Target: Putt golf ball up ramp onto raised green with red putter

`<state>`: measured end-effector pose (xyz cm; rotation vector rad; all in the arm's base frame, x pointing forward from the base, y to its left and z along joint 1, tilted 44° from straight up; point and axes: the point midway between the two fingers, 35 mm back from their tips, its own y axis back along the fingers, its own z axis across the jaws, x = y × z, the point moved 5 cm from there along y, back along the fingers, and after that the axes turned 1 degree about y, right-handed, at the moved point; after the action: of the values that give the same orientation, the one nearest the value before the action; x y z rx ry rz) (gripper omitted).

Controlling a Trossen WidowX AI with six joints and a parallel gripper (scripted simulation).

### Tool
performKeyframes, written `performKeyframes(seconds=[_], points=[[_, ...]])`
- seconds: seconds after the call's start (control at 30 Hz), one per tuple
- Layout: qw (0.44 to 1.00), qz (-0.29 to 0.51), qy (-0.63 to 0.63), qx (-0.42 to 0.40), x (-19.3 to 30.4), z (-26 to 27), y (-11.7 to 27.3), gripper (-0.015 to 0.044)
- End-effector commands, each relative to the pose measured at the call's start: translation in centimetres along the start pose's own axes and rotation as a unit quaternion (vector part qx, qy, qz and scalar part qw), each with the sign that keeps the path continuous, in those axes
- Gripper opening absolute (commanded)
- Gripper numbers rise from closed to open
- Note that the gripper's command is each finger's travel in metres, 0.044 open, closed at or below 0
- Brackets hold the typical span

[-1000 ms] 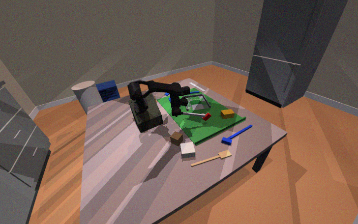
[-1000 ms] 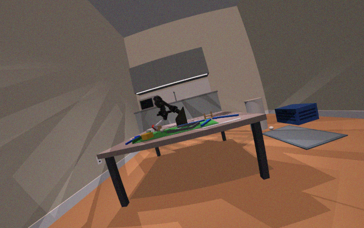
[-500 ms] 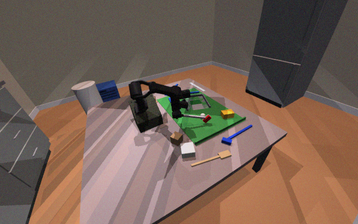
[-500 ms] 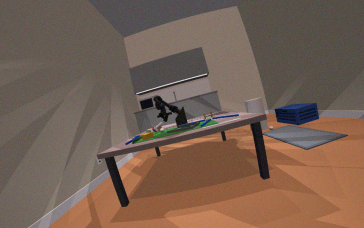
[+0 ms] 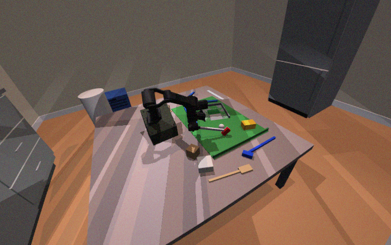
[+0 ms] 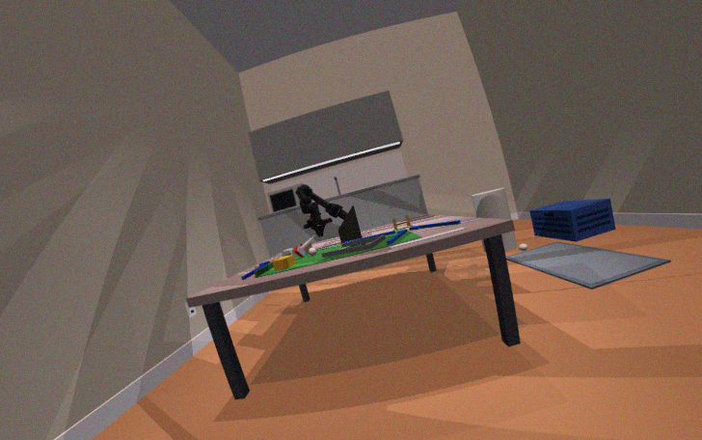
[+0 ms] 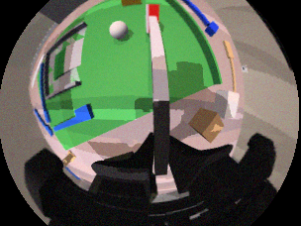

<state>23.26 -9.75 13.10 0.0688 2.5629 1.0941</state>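
Gripper (image 5: 194, 127) is clamped on the grey shaft of the red putter (image 5: 214, 129); we see the fingers pinching that shaft in the wrist view, where it runs straight away from the camera to the red head (image 7: 153, 10). We place the putter low over the green mat (image 5: 230, 138), shaft pointing away from the robot base (image 5: 160, 123), red head (image 5: 225, 131) at the far end. Golf ball (image 5: 221, 125) sits on the mat just beside the head, on the side toward the raised green (image 5: 215, 110); we cannot tell whether head and ball touch. In the wrist view the ball (image 7: 119, 29) is left of the shaft, apart from it. Yellow block (image 5: 248, 124) sits on the mat beyond the putter head. Off the mat on the table (image 5: 138, 196) we see a blue putter (image 5: 258, 147), a tan putter (image 5: 230, 173), a brown cube (image 5: 192, 150) and a white block (image 5: 205, 164). Exterior view shows the arm (image 6: 315, 206) bent down toward the mat (image 6: 331, 256).
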Motion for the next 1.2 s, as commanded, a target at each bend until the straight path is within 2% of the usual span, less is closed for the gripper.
performKeyframes(seconds=[0.0,0.37,0.73,1.07,1.17], points=[[1.000,0.000,-0.001,0.000,0.0,0.0,0.0,0.0000],[1.000,-0.002,0.004,-0.001,0.0,-2.8,-0.2,0.0000],[1.000,0.002,0.005,-0.001,0.1,-2.4,-0.3,0.0000],[1.000,0.001,0.004,-0.006,0.0,10.1,-0.2,0.0000],[1.000,0.000,0.004,-0.005,0.2,11.0,-0.2,0.0000]])
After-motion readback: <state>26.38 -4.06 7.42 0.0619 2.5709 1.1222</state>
